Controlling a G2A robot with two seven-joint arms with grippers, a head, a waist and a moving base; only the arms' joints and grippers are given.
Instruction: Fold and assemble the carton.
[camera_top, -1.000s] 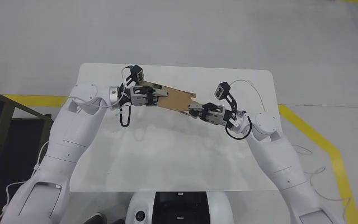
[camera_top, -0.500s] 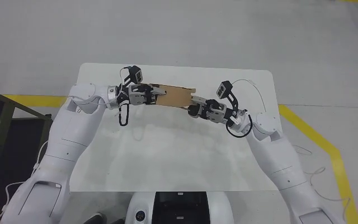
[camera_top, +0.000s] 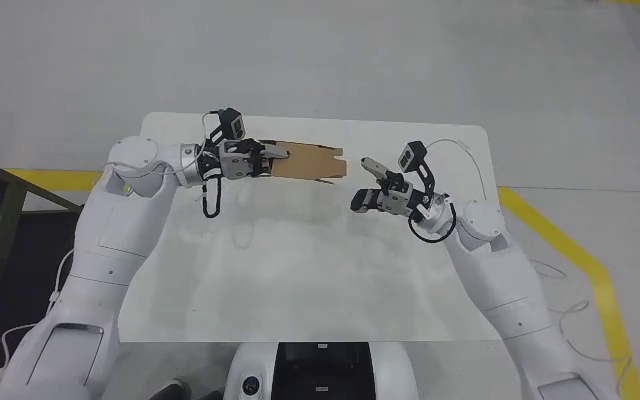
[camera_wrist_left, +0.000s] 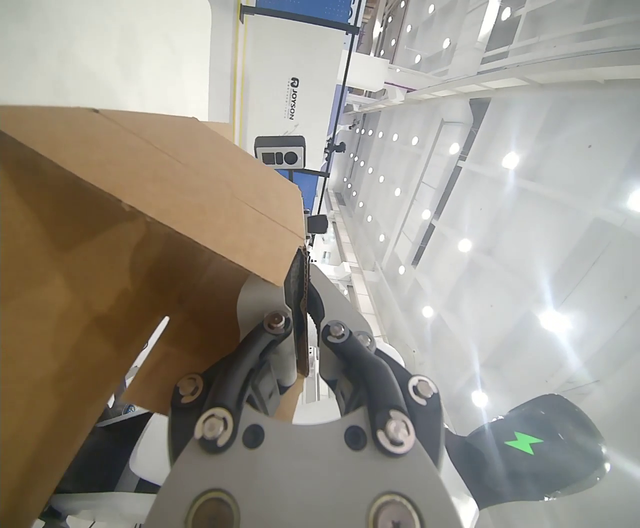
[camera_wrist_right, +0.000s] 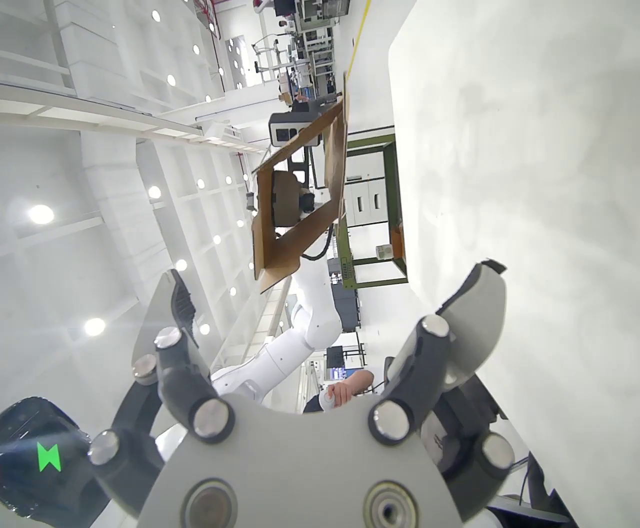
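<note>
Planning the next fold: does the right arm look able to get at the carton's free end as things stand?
Probably yes. The right arm has its jaws open and facing the carton, and nothing stands between them. The left arm holds the other end in its jaws.

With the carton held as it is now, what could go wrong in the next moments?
1. The carton hangs from the left gripper alone, its fingers pinching one thin cardboard edge; it could pivot or slip out.
2. The right gripper stands open and apart from the carton, so the free end has no support; the half-opened shape could sag or fold wrongly before it is grasped.
</note>
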